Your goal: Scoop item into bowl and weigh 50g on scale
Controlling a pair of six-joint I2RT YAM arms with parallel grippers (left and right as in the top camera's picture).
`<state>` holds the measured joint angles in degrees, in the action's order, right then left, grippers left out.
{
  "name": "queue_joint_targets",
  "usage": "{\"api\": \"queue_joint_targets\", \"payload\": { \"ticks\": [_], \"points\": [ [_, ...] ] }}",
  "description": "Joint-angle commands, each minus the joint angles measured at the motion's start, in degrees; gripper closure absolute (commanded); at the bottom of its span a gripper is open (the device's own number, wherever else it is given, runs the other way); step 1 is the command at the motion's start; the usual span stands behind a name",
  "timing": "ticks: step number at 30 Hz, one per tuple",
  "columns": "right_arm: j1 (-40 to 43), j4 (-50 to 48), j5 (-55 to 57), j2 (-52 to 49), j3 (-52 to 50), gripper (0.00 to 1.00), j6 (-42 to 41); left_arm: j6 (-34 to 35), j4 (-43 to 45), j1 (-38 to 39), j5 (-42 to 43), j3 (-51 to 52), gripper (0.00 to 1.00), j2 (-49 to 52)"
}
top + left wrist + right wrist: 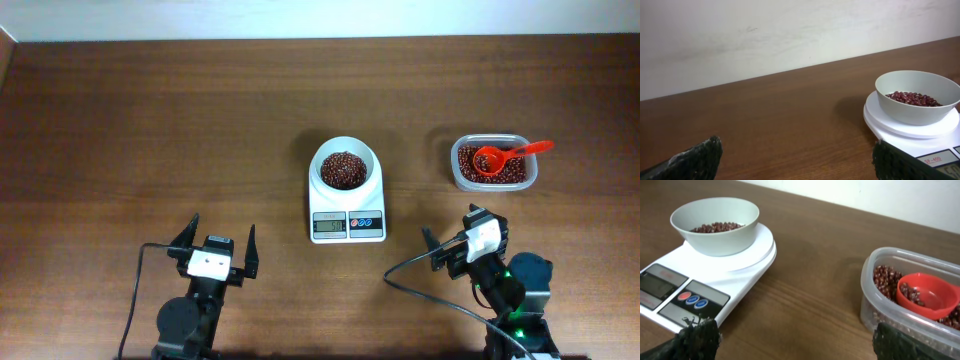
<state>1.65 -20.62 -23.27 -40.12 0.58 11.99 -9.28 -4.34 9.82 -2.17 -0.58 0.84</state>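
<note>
The left gripper [223, 224] hovers low over the near left part of the desk [150, 110]. Its fingers are spread as wide as they go, with nothing between them, and they point toward the far edge. Its arm is folded close behind it at the near edge. The right gripper [448, 221] is just as wide apart and also empty. It sits at the near right, turned a little to the left, so its wrist view takes in both the scale and the container.

The scale [347, 227] stands at the middle of the desk, between the two arms and well apart from both. Its long axis runs front to back, with the display and three round buttons at the end nearest the robot. The digits are too small to read. The white bowl [320, 168] sits upright on the platform at the scale's far end, with a shallow layer of dark reddish beans [346, 170] in its bottom.

To the right of the scale, clear of it, the clear plastic container [492, 138] holds more beans. The orange-red scoop [508, 155] rests in it with its cup on the beans. Its handle lies over the rim, pointing right and slightly away from the robot.
</note>
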Motion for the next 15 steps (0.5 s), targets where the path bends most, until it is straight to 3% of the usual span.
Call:
{"api": "queue_joint_targets", "payload": {
  "ticks": [1, 7, 13, 15],
  "points": [
    [-0.52, 4.79, -0.04, 5.38, -0.26, 0.01, -0.37, -0.70, -0.31, -0.26, -0.20, 0.09, 0.01, -0.48],
    [-0.52, 23.67, -0.09, 27.41, -0.26, 0.01, -0.42, -0.70, -0.31, -0.24, -0.20, 0.09, 0.01, -0.50],
    [-0.52, 23.65, 0.31, 37.83, -0.26, 0.01, -0.96, -0.70, -0.31, -0.26, -0.20, 0.09, 0.01, -0.48],
    [-0.55, 23.58, 4.39, 39.93, -0.26, 0.01, -5.03, -0.70, -0.31, -0.26, -0.20, 0.09, 0.01, -0.48]
  ]
}}
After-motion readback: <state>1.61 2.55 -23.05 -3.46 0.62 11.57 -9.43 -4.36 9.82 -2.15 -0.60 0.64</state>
